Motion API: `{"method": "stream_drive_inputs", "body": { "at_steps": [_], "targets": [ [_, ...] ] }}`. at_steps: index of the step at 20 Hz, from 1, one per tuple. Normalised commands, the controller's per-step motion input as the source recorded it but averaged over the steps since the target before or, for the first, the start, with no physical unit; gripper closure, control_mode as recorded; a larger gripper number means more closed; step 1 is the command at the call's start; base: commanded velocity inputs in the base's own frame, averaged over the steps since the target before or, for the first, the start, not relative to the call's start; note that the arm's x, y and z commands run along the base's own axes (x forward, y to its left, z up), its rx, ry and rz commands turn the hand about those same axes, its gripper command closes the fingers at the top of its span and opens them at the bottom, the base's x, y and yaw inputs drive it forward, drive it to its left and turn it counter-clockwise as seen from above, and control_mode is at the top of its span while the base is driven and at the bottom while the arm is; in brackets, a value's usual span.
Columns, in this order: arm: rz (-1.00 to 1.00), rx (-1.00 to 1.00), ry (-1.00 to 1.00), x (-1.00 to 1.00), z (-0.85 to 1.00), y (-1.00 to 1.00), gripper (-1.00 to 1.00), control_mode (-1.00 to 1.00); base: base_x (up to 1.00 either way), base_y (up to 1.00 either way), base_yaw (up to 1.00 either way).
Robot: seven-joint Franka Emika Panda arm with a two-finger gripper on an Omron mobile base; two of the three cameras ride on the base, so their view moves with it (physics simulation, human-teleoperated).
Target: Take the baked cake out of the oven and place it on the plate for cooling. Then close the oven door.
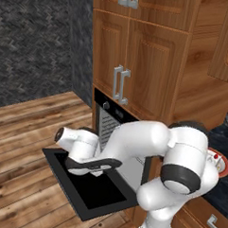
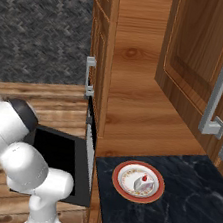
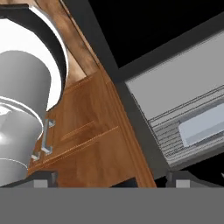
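Resting on the round dinner plate with the red-orange rim and cream centre (image 2: 138,182), the small white wedge-shaped slice of cake with a red dot on top (image 2: 143,183) lies a little right of the plate's middle. The plate sits on the dark marbled bench (image 2: 179,214), just right of the black built-in oven (image 1: 108,122). The black rectangular oven door with its dark glass window (image 1: 90,190) hangs fully open, lying flat above the wooden plank floor (image 1: 25,130). The white arm bends low over the open door, and the hand (image 3: 111,177) points into the oven mouth, its two dark fingertips (image 3: 41,178) standing wide apart with nothing between them. Past them, the hand view shows a grey metal tray (image 3: 175,92) and a wire rack (image 3: 175,138) inside the oven, beside wooden cabinet fronts (image 3: 83,144).
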Motion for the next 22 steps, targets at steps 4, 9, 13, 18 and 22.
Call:
{"method": "stream_drive_inputs", "body": {
  "at_steps": [4, 9, 13, 18, 22],
  "targets": [
    [0.00, -0.01, -0.18, -0.33, -0.24, 0.05, -1.00, -1.00, 0.00, 0.00, 0.00],
    [-0.02, -0.03, -0.20, -0.24, -0.17, 0.34, -1.00, -1.00, 0.00, 0.00, 0.00],
    [-0.13, -0.04, -0.05, -0.14, -0.06, 0.62, -1.00, -1.00, 0.00, 0.00, 0.00],
    [-0.16, -0.07, 0.00, -0.04, -0.14, 0.72, -1.00, -1.00, 0.00, 0.00, 0.00],
    [-0.16, -0.11, 0.02, 0.00, -0.29, 0.74, -1.00, -1.00, 0.00, 0.00, 0.00]
  ]
}}
